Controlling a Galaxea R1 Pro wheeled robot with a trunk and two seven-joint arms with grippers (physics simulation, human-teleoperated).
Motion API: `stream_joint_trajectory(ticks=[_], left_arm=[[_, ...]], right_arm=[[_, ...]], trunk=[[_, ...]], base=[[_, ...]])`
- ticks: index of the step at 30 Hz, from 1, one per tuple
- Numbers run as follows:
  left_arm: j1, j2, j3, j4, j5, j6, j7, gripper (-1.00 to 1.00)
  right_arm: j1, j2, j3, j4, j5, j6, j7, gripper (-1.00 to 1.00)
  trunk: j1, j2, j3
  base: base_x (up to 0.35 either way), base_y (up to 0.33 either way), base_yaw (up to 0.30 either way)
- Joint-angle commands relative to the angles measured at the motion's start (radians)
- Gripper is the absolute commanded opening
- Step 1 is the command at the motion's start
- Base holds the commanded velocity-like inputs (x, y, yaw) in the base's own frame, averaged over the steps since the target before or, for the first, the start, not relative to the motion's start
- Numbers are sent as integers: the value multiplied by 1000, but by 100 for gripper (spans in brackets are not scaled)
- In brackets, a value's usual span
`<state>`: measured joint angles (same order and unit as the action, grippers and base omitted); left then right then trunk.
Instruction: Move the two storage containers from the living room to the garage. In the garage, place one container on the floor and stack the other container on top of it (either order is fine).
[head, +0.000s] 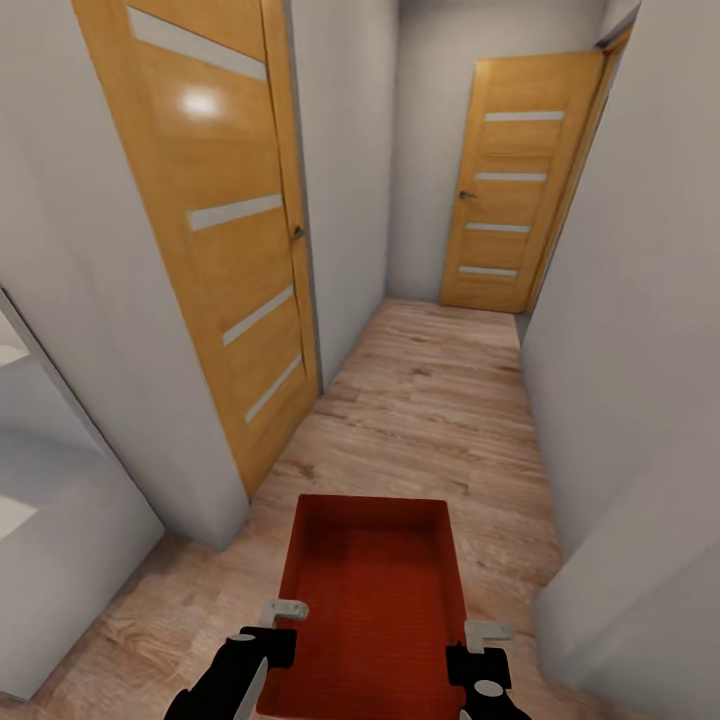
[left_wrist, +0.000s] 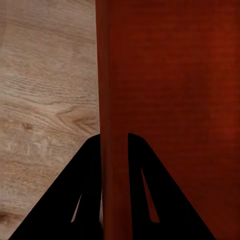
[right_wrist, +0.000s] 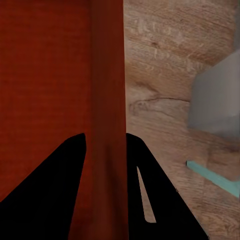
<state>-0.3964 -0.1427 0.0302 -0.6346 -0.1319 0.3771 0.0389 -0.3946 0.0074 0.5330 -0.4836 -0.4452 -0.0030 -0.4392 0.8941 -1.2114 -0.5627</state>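
An orange-red lidless storage container (head: 372, 590) hangs in front of me above a light wood-plank floor, held by both arms. My left gripper (head: 283, 611) is shut on its left wall (left_wrist: 113, 125), one finger on each side of it. On the opposite wall (right_wrist: 107, 125) my right gripper (head: 487, 633) is shut in the same way. The container looks empty. I am in a narrow hallway, with the container pointing down it.
Pale grey walls (head: 640, 330) close in on both sides. A wooden door (head: 225, 230) with frosted slits stands at the left, and another such door (head: 510, 185) stands open at the far end. At the near left is an opening (head: 40, 470). A grey wall corner (right_wrist: 215, 100) shows beside the right gripper.
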Motion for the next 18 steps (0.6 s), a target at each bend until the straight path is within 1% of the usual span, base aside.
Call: stream_joint_trajectory(ticks=[1, 18], left_arm=[[1, 0, -9, 27, -8, 5, 6, -100], [1, 0, -9, 27, -7, 5, 6, -100]], right_arm=[[-3, -1, -2, -6, -3, 0, -6, -100], [-3, -3, -2, -6, -3, -1, -7, -100]], trunk=[[1, -1, -1], [1, -1, -1]], base=[[322, 0, 0], [322, 0, 0]])
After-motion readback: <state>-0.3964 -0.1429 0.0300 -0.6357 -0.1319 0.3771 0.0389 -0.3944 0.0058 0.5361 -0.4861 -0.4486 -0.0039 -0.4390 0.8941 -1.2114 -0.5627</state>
